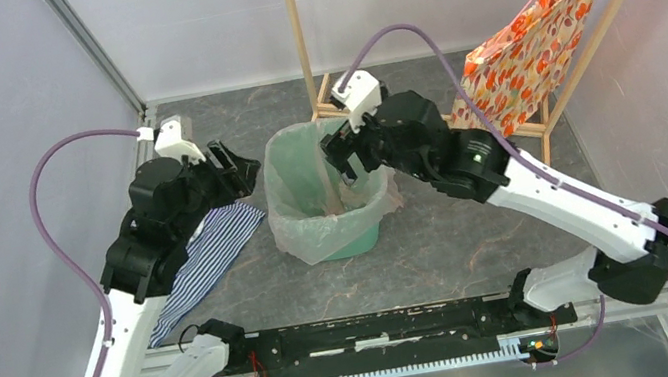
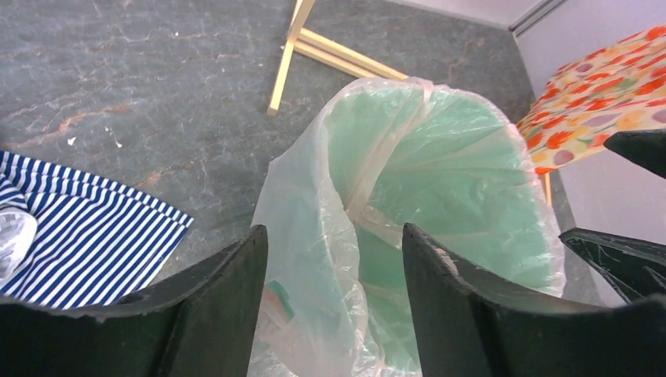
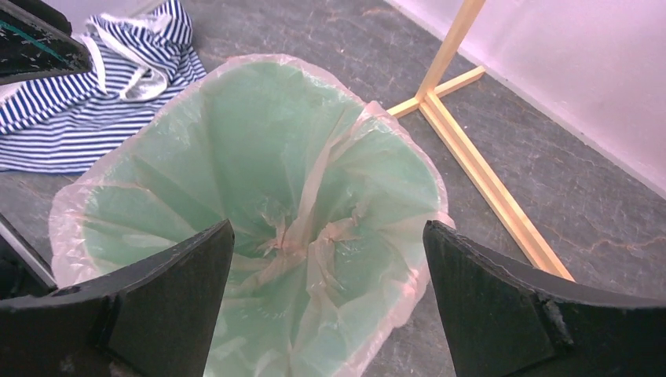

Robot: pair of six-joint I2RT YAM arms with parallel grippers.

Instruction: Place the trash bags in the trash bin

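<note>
The mint-green trash bin stands in the middle of the table. A thin pale-pink trash bag lines it and is folded over its rim. Inside, the trash bag gathers into creased folds toward the bottom. My left gripper hovers just left of the bin. In its wrist view the left gripper is open, its jaws straddling the bag's draped left edge without pinching it. My right gripper hangs over the bin's right rim. The right gripper is wide open and holds nothing.
A blue-white striped cloth lies left of the bin, under the left arm. An orange floral bag hangs on a wooden rack at the back right, its feet just behind the bin. Enclosure walls stand close at the left, back and right.
</note>
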